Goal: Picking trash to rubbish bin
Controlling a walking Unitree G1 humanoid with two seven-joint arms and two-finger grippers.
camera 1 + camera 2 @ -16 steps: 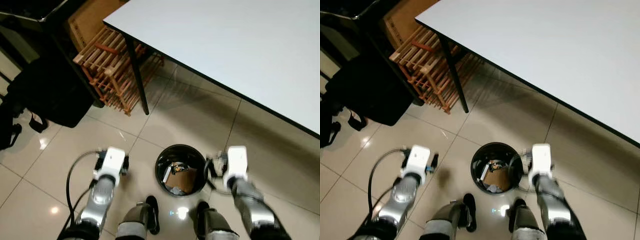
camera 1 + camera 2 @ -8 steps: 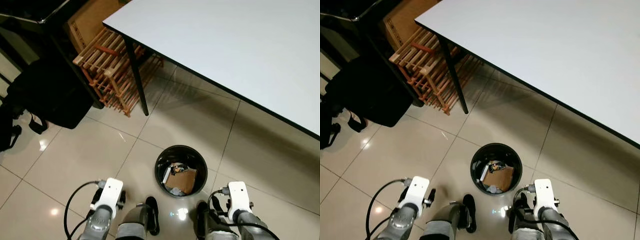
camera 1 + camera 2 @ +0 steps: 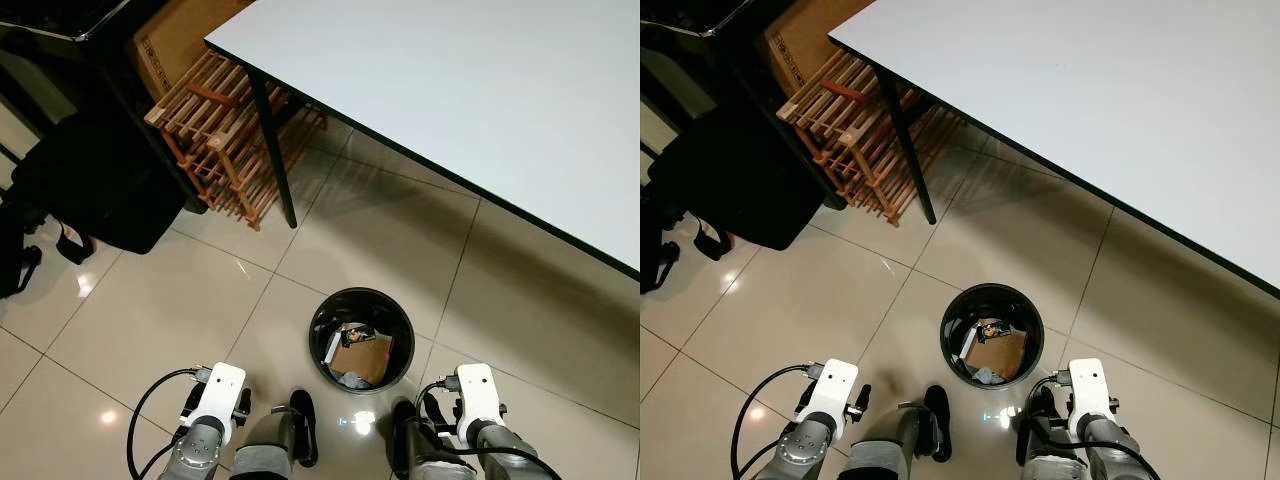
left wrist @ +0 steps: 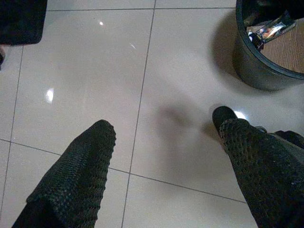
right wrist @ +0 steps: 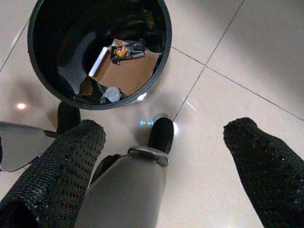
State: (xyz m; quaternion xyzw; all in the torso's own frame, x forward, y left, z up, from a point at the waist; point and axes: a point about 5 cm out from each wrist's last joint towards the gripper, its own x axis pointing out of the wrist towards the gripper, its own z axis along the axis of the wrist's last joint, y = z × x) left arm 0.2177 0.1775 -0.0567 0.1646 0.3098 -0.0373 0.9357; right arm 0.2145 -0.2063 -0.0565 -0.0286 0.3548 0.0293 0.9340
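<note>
The bin (image 3: 361, 338) sits on the floor right by my feet, with the trash (image 5: 124, 66) inside it. My left hand (image 4: 161, 166) and right hand (image 5: 164, 152) hang low beside my legs, both open and empty, because nothing needs carrying.

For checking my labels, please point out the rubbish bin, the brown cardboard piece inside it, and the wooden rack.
rubbish bin (image 3: 318, 325), left eye view, on its black rim.
cardboard piece (image 5: 135, 71), right wrist view, on its flat brown face.
wooden rack (image 3: 215, 135), left eye view, on its slats.
</note>
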